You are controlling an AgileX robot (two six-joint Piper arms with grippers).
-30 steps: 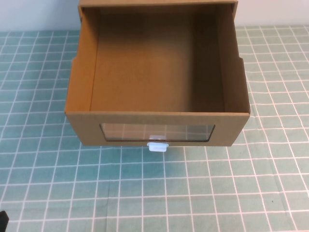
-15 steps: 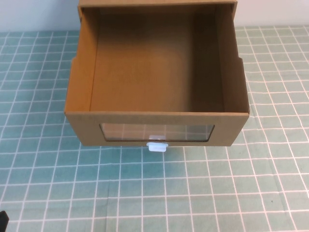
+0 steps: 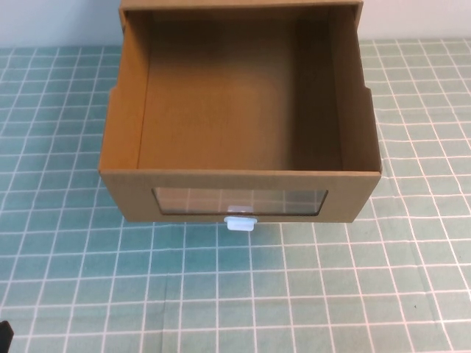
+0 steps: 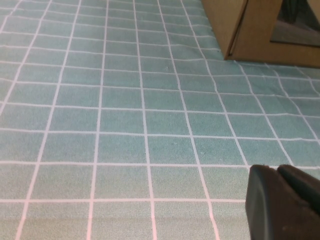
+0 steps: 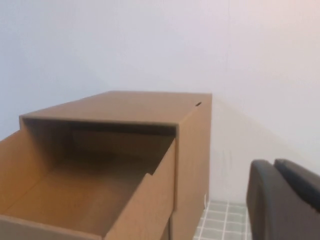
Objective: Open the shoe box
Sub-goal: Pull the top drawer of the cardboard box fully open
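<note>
Two arms, and neither touches the shoe box [image 3: 132, 197], which sits at the far middle of the green gridded mat [image 3: 73, 287]. Its drawer [image 3: 239, 110] stands drawn well out of the cardboard sleeve [image 5: 150, 106] toward the near side. The inside is bare, and the clear window [image 3: 240, 201] and white pull tab [image 3: 241, 223] face the robot.

By my reading the opening is done (or as good as done). All that seems called for is keeping both arms clear of the box. If the drawer were meant to come further, the next move would be a pinch on the tab and a level, straight pull toward the near edge.

The left gripper [image 4: 280, 172] hangs low over the mat at the near left, well apart from the box's near left corner, its fingers pressed together on nothing. The right gripper [image 5: 275, 165] is outside the high view. Its own camera shows it raised to about the level of the sleeve's top, apart from the box and seemingly off its near right side. It looks across the open drawer toward the pale wall, with its fingers likewise closed and empty.
</note>
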